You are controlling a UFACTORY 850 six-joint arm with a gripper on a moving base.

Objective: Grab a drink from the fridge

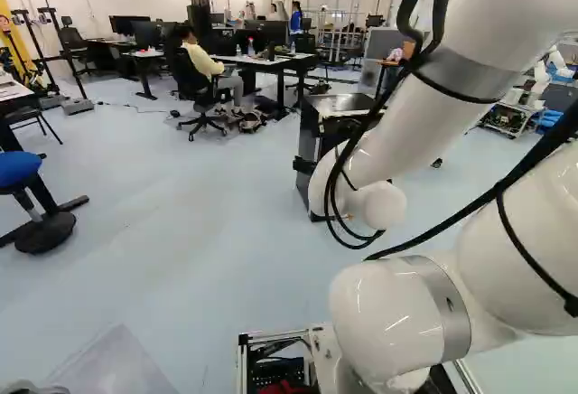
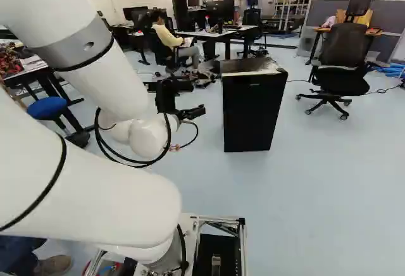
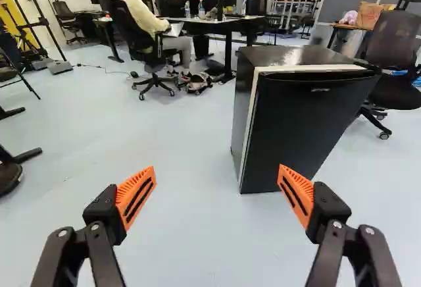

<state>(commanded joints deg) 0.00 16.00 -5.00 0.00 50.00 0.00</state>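
Left base view first: the jointed white arm [image 1: 402, 136] hangs partly across a squat black fridge [image 1: 312, 132] at 1 o'clock. Danger here: the loose black cables [image 1: 542, 150] could snag a corner if the arm swings in close.

Over to the right base view, fridge at 1 o'clock, arm at 10. Come in crooked and it could shove the box sideways instead of opening it.

Wrist view, and the black gripper [image 3: 217, 172] has its 2 orange-padded fingers spread wide, gripping nothing, fridge ahead at 1 o'clock! Pads might slip on that smooth door; a hard tug could tip everything. And what a look at it: upright, boxy, dark door seemingly closed, pale strip down 1 edge and along the top. No drink in sight; presumably it's inside.
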